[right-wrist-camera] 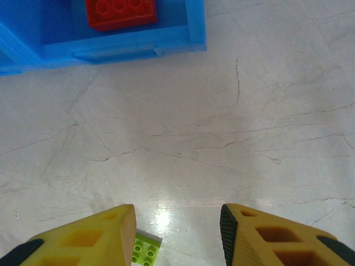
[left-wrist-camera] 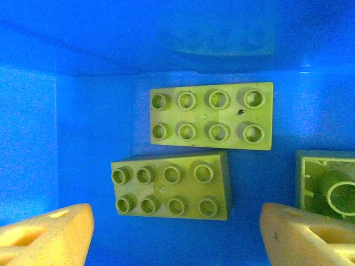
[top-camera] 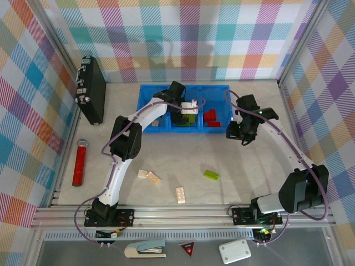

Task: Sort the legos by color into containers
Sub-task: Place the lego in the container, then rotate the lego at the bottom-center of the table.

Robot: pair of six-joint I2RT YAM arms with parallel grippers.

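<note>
The blue tray (top-camera: 145, 95) lies at the back of the table. My left gripper (top-camera: 186, 112) hangs open over its middle compartment. In the left wrist view two lime green bricks (left-wrist-camera: 211, 116) (left-wrist-camera: 172, 185) lie studs up on the blue floor, and a third green brick (left-wrist-camera: 327, 185) lies upside down at the right. The left gripper (left-wrist-camera: 176, 235) holds nothing. Red bricks (top-camera: 209, 116) fill the right compartment and a cream brick (top-camera: 157, 124) sits in the left one. My right gripper (top-camera: 238, 131) stands open over bare table beside the tray's right end. A loose green brick (right-wrist-camera: 145, 250) peeks out beside its left finger.
On the table lie three cream bricks (top-camera: 150, 177) (top-camera: 181, 194) and a green brick (top-camera: 211, 175). A black case (top-camera: 91, 88) leans at the left wall, with a red tube (top-camera: 81, 162) below it. A stapler (top-camera: 145, 249), red triangle (top-camera: 188, 249) and white box (top-camera: 234, 251) sit by the front rail.
</note>
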